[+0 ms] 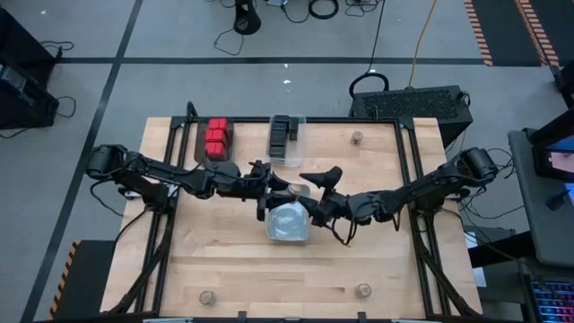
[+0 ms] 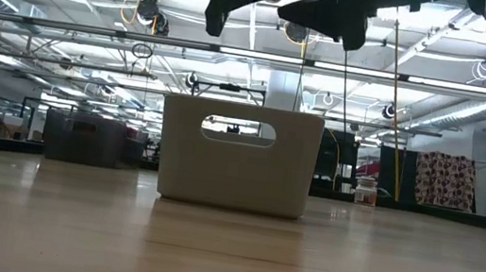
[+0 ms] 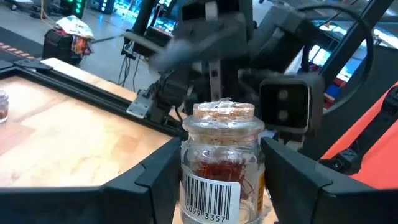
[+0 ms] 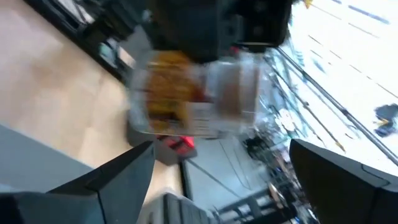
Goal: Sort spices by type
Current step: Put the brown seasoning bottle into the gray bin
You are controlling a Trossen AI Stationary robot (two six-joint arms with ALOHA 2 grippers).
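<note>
A small glass jar (image 3: 219, 168) with a cork top is clamped in the left gripper (image 3: 217, 177), held in the air above the whitish bin (image 1: 289, 222) at table centre. The right gripper (image 4: 214, 171) is spread wide beside it, holding nothing. The jar is judged light, rigid, slick and breakable; it is best gripped across the glass body, below the cork.

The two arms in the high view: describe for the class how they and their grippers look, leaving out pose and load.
Both arms are dark, nearly black, built of jointed segments with rounded joint housings. The left gripper and right gripper each end in two flat, angular black fingers. Thin black cables loop beside the links.
</note>
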